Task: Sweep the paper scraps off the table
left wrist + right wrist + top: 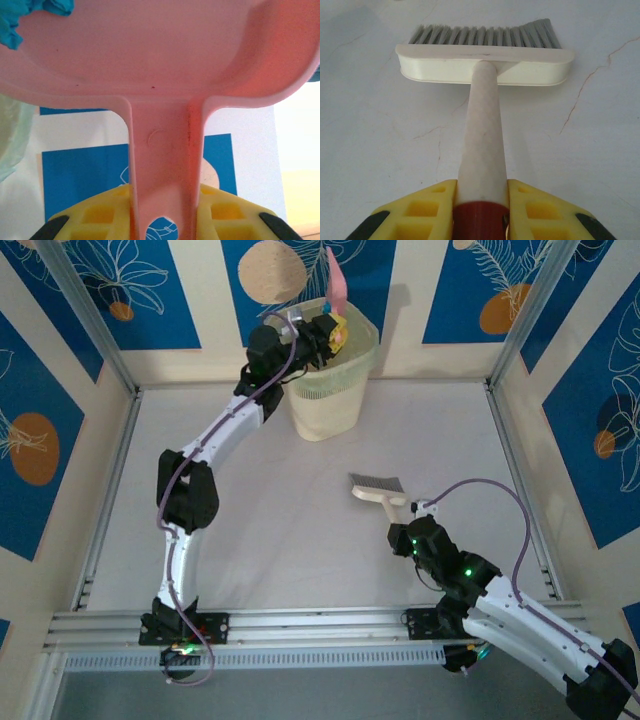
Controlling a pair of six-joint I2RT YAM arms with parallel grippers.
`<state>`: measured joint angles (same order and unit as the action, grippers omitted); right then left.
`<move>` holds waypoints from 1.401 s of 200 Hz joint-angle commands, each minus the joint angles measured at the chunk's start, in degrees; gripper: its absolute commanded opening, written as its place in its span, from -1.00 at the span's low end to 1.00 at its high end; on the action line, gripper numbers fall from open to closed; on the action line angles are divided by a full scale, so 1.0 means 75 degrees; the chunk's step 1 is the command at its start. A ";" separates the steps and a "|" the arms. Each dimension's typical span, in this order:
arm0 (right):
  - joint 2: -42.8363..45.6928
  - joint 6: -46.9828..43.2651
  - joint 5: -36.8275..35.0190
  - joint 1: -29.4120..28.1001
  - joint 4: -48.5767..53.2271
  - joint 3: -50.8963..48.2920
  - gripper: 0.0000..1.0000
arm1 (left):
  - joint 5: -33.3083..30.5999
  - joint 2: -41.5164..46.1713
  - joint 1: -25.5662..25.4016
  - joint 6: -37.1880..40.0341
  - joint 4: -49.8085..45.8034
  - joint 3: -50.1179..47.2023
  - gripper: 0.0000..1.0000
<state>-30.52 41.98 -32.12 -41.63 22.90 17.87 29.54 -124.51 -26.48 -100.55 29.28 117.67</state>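
A: Starting at left gripper (162,195). Closed or what?

B: Clamped. Yellow fingers (95,216) pressing both sides of the handle of the pink dustpan (150,55). Pan spreading wide beyond the grip, w/ blue-and-cream wall behind.

A: And per top cam?

B: Up at the rim of the cream bin (330,400), at the far end of the table (300,560). Pan seen edge-on there, a pink sliver sticking up above the bin's rim.

A: Any paper scraps?

B: Spotted one cyan paper scrap (17,17), crumpled, at the pan's upper-left corner in L wrist cam. Can't tell whether resting in the pan or just beyond its edge.

A: Moving to right gripper (480,192)?

B: Shut too. Pinching the round cream handle of the brush (482,70), right by a red collar at the handle's end. Brush head lying on the table, grey bristles pointing away from the cam.

A: Where on the table?

B: Approx mid-table, a bit right of centre per top cam. Well apart from the bin. Faint hairline cracks in the white-grey surface near the brush head.
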 commanded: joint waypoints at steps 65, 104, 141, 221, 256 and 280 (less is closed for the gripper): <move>0.0106 -0.0054 0.0217 0.0130 -0.0250 -0.0086 -1.00 | -0.0722 -0.0414 -0.0172 -0.0876 0.2191 -0.0215 -1.00; 0.0105 -0.0041 0.0248 0.0161 -0.0255 -0.0097 -1.00 | -0.0638 -0.0368 -0.0213 -0.0861 0.2182 -0.0210 -1.00; 0.0102 -0.0030 0.0266 0.0165 -0.0264 -0.0109 -1.00 | -0.0218 -0.0006 -0.0335 -0.0349 0.1738 -0.0220 -1.00; 0.0123 -0.0001 0.0234 0.0174 -0.0276 -0.0132 -1.00 | 0.0839 0.1748 -0.1022 0.1484 0.0395 -0.1643 -1.00; 0.0188 0.0016 0.0234 0.0171 -0.0322 -0.0185 -1.00 | 0.0829 0.3352 -0.1389 0.3567 -0.1347 -0.3110 -1.00; 0.0211 0.0016 0.0248 0.0171 -0.0350 -0.0209 -1.00 | -0.0228 0.4777 -0.1725 0.5601 -0.3419 -0.4242 -1.00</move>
<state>-29.78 42.00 -31.00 -40.62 21.87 17.06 33.52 -97.89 -37.23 -77.69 19.31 91.88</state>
